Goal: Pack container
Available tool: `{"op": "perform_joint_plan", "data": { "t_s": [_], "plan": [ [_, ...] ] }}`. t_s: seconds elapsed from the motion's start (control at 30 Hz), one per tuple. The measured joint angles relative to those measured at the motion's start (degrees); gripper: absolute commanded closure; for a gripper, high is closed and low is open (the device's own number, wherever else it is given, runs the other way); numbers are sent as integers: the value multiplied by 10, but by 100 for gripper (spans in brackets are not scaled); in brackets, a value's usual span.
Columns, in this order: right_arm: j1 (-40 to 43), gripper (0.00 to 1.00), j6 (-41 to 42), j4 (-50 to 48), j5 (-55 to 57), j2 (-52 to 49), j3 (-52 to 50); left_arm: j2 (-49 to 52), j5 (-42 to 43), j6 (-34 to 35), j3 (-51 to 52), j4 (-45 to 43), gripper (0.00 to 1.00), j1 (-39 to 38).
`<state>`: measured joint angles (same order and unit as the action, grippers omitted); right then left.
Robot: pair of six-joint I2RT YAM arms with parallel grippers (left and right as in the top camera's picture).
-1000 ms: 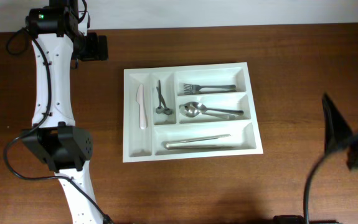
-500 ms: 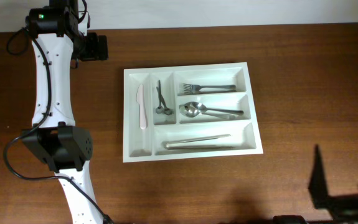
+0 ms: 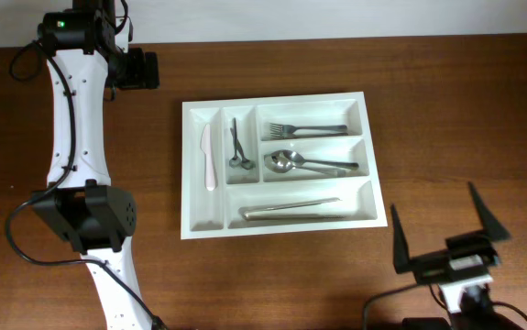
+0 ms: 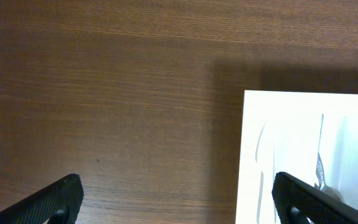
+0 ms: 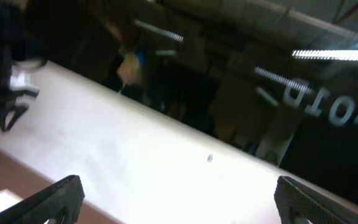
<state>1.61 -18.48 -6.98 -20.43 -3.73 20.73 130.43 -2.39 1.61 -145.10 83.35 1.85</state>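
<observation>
Container point(image 3: 272, 100), mid-worktop point(image 3: 446, 101) with bare wood all round, holds white knife point(image 3: 208, 158), small utensil point(image 3: 236, 147), fork point(image 3: 304, 129), spoons point(image 3: 304, 164) and tongs point(image 3: 290, 210) in separate compartments, while left gripper point(image 3: 153, 71) at the far-left edge and right gripper point(image 3: 433, 203) at the near-right edge stand spread wide, empty.

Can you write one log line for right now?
container: cutlery in every compartment | left gripper: open, empty | right gripper: open, empty

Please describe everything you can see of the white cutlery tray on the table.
The container is a large white rectangular tray, plastic by its look, lying flat on the brown table. It has five compartments: two narrow upright ones at the left, three wide crosswise ones at the right. Inside lie a white knife, small dark cutlery, a fork, spoons and a long metal piece. Nothing else touches it.
</observation>
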Motion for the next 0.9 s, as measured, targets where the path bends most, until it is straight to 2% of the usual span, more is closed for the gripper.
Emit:
{"op": "perform_joint_plan", "data": {
  "t_s": [0.23, 0.43, 0.9],
  "plan": [
    [0, 1, 19, -13, 36, 28, -110, 0, 0, 0, 0, 0, 1, 0],
    [0, 2, 35, -21, 72, 28, -165, 0, 0, 0, 0, 0, 1, 0],
    [0, 1, 116, -12, 205, 28, -201, 0, 0, 0, 0, 0, 1, 0]
  ]
}}
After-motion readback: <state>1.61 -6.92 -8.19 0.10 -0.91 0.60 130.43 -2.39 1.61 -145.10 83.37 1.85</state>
